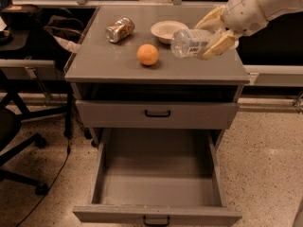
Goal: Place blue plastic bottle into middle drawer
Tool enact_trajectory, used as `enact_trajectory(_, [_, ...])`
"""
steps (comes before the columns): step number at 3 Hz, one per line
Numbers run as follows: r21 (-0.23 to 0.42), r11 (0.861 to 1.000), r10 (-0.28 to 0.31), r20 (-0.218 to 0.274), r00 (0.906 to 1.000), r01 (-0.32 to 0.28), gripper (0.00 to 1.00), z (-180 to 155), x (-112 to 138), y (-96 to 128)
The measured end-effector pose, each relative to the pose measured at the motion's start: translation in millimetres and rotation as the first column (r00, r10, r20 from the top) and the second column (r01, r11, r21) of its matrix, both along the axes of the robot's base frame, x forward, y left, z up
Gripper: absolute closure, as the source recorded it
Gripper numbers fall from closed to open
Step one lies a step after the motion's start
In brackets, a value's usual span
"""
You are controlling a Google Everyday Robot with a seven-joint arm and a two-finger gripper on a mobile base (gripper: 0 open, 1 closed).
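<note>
The blue plastic bottle (190, 43) is a clear bottle held on its side above the right part of the cabinet top. My gripper (212, 33) reaches in from the upper right, and its cream fingers (218, 44) are shut around the bottle's right end. The bottle's other end points left toward the orange (147, 54). The middle drawer (156, 186) stands pulled open below, a wide grey tray with a bare floor and a small black handle on its front.
A shiny metal can (119, 30) lies at the back left of the grey cabinet top (113, 63), and a white bowl (167, 30) sits at the back. A shut drawer (157, 113) is above the open one. An office chair (19, 141) stands to the left.
</note>
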State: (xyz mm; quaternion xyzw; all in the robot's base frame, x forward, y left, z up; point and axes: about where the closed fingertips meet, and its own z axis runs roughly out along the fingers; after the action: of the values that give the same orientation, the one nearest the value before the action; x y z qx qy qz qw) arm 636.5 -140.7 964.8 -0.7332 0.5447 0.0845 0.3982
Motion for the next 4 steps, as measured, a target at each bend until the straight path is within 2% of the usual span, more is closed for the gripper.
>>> enact_trajectory(1, [0.009, 1.000, -0.010, 0.009, 0.9999, 0.009, 1.00, -1.4, -0.5, 4.1])
enact_trajectory(2, [0.079, 0.995, -0.058, 0.039, 0.9975, 0.055, 1.00, 9.3, -16.3, 7.0])
enact_trajectory(3, [0.146, 0.978, -0.158, 0.061, 0.9856, 0.148, 1.00, -1.2, -34.4, 4.9])
enact_trajectory(4, [0.175, 0.955, -0.250, 0.041, 0.9674, 0.239, 1.00, -40.1, -35.0, 4.8])
